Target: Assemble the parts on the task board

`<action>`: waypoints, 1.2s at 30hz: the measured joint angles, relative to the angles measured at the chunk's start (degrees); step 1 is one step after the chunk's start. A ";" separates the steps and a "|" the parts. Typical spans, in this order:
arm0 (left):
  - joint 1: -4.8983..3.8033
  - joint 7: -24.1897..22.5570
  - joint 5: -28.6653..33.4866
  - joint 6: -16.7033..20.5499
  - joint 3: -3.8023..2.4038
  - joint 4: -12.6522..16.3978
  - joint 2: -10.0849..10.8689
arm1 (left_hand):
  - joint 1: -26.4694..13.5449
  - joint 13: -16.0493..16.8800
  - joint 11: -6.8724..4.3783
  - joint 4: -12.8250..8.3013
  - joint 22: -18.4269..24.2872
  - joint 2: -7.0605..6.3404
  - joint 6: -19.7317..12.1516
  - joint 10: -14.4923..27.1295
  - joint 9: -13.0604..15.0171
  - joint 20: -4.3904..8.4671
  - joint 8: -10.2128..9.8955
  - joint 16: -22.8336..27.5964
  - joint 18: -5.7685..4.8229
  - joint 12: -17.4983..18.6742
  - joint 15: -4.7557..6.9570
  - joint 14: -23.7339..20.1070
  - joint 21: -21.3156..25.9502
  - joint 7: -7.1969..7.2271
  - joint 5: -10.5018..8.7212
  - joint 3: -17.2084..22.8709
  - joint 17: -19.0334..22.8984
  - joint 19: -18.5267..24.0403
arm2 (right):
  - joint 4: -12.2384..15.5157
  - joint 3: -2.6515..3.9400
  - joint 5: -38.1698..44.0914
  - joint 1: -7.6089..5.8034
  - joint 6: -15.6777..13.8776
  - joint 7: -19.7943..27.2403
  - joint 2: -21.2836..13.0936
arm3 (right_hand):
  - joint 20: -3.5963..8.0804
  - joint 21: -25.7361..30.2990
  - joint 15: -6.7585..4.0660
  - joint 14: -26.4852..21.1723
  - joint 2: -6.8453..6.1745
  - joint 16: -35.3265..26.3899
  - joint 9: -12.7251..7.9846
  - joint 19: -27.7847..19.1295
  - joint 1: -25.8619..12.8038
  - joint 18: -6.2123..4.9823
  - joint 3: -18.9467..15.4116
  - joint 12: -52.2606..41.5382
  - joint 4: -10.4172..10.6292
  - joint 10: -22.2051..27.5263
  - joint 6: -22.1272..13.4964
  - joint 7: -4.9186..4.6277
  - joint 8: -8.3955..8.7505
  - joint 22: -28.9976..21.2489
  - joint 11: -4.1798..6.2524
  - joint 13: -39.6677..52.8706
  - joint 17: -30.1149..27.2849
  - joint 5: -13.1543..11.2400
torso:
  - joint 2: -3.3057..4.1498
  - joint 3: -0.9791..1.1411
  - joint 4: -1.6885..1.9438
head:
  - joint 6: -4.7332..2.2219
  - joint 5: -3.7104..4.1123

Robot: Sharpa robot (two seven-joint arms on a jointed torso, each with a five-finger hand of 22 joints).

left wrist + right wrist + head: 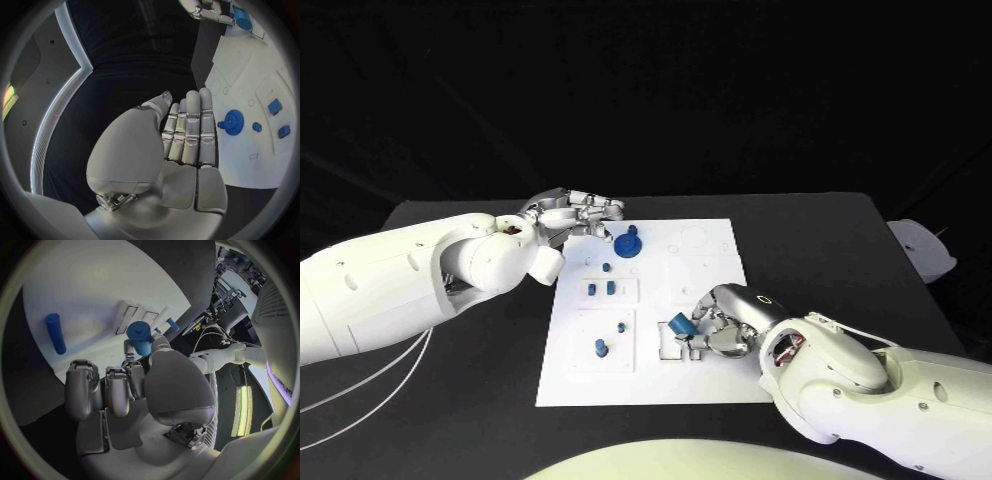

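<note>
Risk, largest first. The right hand holds a short blue cylinder pinched at its fingertips, low over the near part of the task board. The socket it is meant for cannot be made out beneath the hand, so alignment is a judgement only; a tilted peg would probably jam on the rim or slip out of the pinch. In the right wrist view the blue cylinder sits between thumb and a finger, the other fingers curled alongside it, and the hold looks shallow, so sideways pressure could roll the piece loose.

Second risk: a long blue pin lies loose on the board beyond the right hand's fingertips. A sweep of the hand could knock it.

Third risk: the left hand hovers over the far left corner of the board with the blue gear just beside its fingertips. An unplanned drift could nudge the gear or shift the board while the right hand is inserting.

Pose. Right arm comes in low, palm down toward the board, clamped on the cylinder. The left hand holds nothing; its fingers lie straight and side by side, with the gear past their tips. 2 small blue pegs stand in a block between the 2 hands.
</note>
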State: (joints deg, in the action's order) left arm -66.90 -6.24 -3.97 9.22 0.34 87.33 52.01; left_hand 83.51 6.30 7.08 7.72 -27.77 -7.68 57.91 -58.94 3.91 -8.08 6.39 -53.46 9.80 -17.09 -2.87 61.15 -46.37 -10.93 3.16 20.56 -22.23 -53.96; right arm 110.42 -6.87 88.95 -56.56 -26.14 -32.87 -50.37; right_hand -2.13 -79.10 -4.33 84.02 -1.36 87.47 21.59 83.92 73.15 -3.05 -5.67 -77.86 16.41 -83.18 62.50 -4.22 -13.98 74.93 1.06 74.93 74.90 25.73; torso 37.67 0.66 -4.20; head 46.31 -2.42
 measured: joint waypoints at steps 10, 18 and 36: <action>0.00 0.05 -0.07 -0.07 0.00 0.13 -0.01 | 0.00 -0.01 0.00 0.00 0.00 0.00 0.00 0.00 0.00 0.00 0.00 0.00 0.00 0.00 0.00 0.00 0.00 0.00 0.00 0.00 0.00 0.00 | -1.65 -0.01 -1.93 0.10 1.02 -0.06 1.75 | -0.01 0.00 0.00 0.00 1.36 0.00 0.00 0.00 -1.37 0.00 -0.43 0.22 0.36 0.00 0.21 -0.21 -0.21 -0.01 0.00 0.01 0.00 -0.12 | 0.00 -0.04 -0.03 | 0.21 -0.10; 0.00 0.09 -0.10 -0.11 0.00 0.17 0.04 | 0.00 -0.01 0.00 0.00 0.03 0.00 0.00 0.00 0.00 0.00 0.00 0.00 0.00 0.00 0.00 0.00 0.15 0.00 0.00 0.00 -0.01 0.00 | -2.32 0.03 -2.57 0.10 1.94 -0.13 2.41 | -0.01 0.28 0.01 0.00 1.56 -0.01 0.54 0.00 -2.83 0.00 -1.17 0.22 0.28 0.00 0.21 -0.21 -1.34 -0.01 0.00 0.00 0.00 -0.15 | 0.00 -0.02 -0.05 | 0.39 -0.29; 0.00 0.16 -0.14 -0.31 0.00 0.36 0.23 | 0.00 -0.02 0.00 0.00 0.07 0.00 -0.20 0.00 0.00 0.00 0.00 0.00 0.00 0.00 0.00 0.00 0.23 -0.20 0.00 0.00 0.04 0.00 | -3.16 -0.05 -3.43 0.10 2.99 -0.10 3.33 | 0.20 0.73 -0.19 -0.20 2.48 -0.01 5.03 0.21 -7.78 0.00 -4.88 0.77 0.35 -0.21 2.23 1.77 -1.96 -0.02 0.22 -0.01 0.04 -4.91 | -0.01 -0.01 -0.07 | 0.72 -0.41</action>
State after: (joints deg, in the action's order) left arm -66.90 -6.08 -4.11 8.92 0.34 87.69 52.24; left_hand 83.51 6.29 7.08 7.73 -27.70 -7.68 57.71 -58.94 3.91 -8.08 6.39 -53.46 9.80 -17.09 -2.87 61.15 -46.14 -11.13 3.16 20.56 -22.18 -53.96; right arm 107.26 -6.92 85.53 -56.46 -23.16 -32.97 -47.04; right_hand -1.93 -78.36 -4.52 83.82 1.12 87.46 26.62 84.13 65.37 -3.04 -10.55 -77.10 16.75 -83.40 64.73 -2.45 -15.95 74.90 1.28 74.92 74.95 20.83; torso 37.66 0.65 -4.27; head 47.03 -2.82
